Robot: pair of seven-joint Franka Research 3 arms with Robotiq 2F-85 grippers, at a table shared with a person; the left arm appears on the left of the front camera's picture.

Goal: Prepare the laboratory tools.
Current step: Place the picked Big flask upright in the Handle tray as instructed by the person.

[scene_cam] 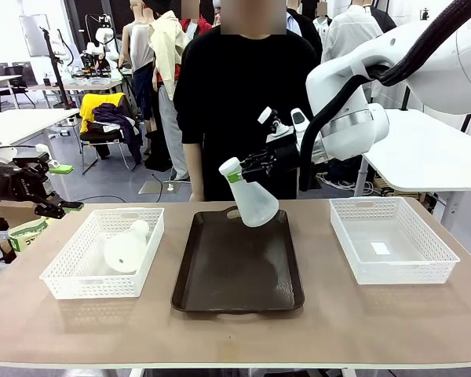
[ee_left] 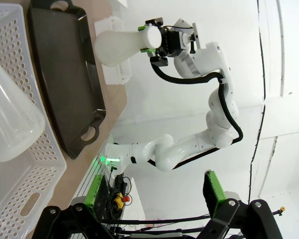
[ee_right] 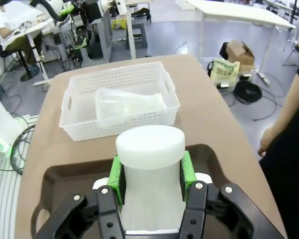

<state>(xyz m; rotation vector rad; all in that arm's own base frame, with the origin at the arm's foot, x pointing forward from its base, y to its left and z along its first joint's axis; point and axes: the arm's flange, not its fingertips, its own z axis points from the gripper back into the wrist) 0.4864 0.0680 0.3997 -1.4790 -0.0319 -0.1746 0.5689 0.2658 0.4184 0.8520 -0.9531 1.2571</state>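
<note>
While the right gripper [scene_cam: 239, 174] clamps the neck of a tilted flask [scene_cam: 257, 204] above the tray [scene_cam: 220, 290], the other flask [scene_cam: 125, 250] lies in the left basket [scene_cam: 63, 276]. In the left wrist view, the left gripper [ee_left: 153, 181] gapes wide and empty. In the right wrist view, green pads [ee_right: 187, 172] squeeze that neck.

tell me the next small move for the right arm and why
Probably tip the flask upright and lower it onto the dark tray. The right gripper is shut on its neck, holding it tilted in the air above the tray, base not touching. The other flask lies in the left basket.
</note>
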